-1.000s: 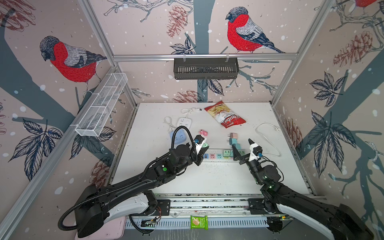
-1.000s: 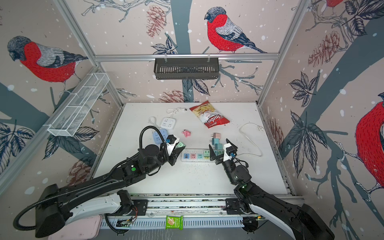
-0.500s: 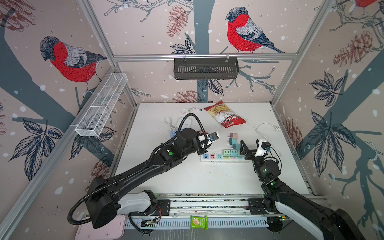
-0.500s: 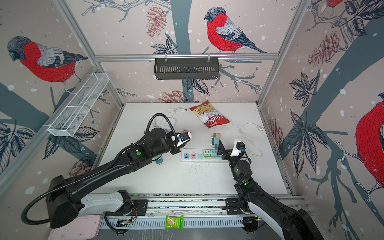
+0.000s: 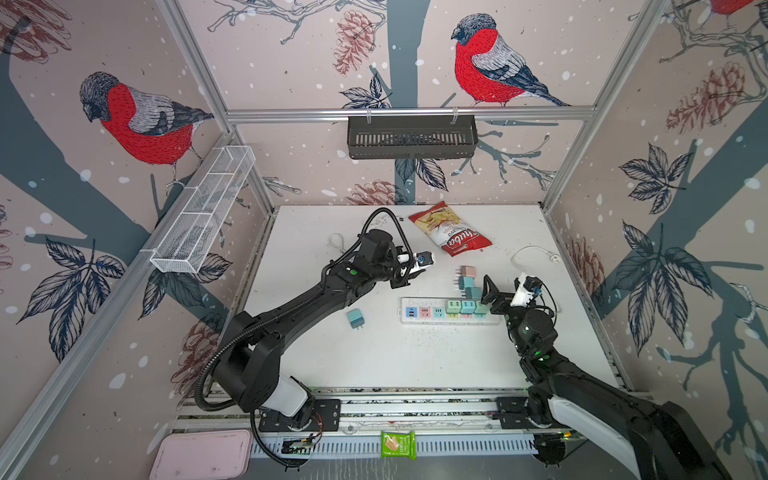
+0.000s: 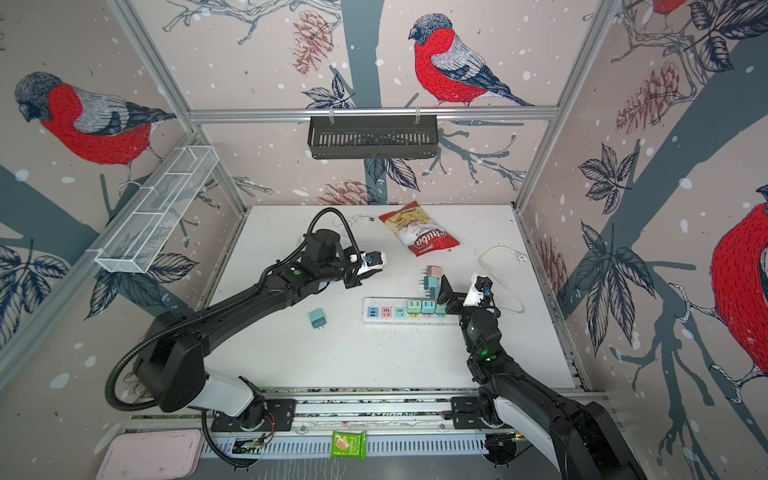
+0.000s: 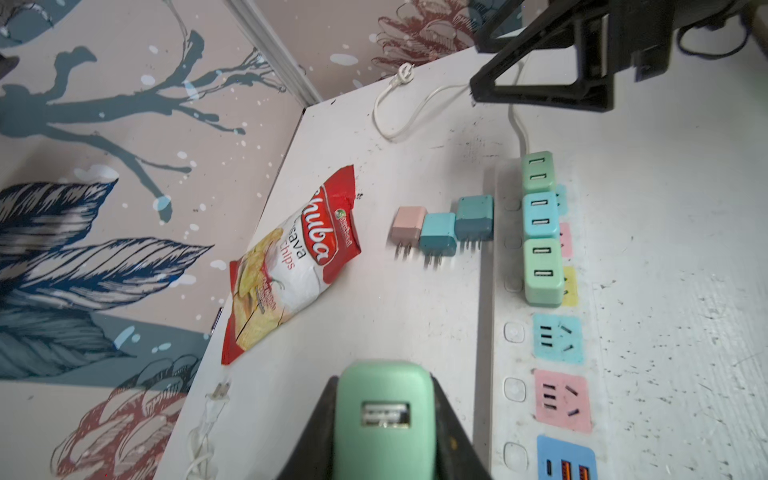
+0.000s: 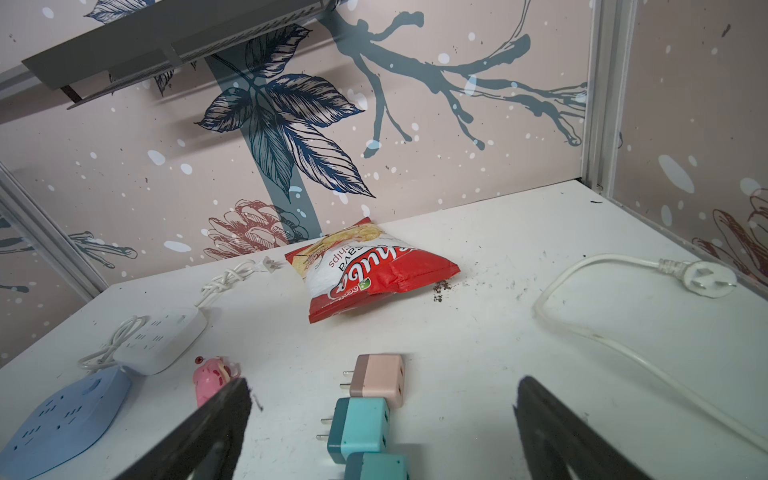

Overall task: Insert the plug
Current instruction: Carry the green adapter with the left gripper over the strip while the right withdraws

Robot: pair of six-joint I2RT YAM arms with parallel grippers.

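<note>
Now the left jaws are clamped on the mint-green USB charger plug (image 7: 380,386), held above the counter (image 5: 374,357) just past the far side of the power strip (image 5: 424,312), at its left end. Best to turn the prongs down, square them over the free pink socket (image 7: 563,401), then press straight. The right jaws gape by the strip's right end, able to steady it. The white counter is scuffed and gritty; bullfinch wallpaper (image 5: 137,120) lines the walls.

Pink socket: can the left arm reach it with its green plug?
Likely yes: the pink socket lies bare near the left gripper holding the green plug; the right gripper is at the far end of the strip.
</note>
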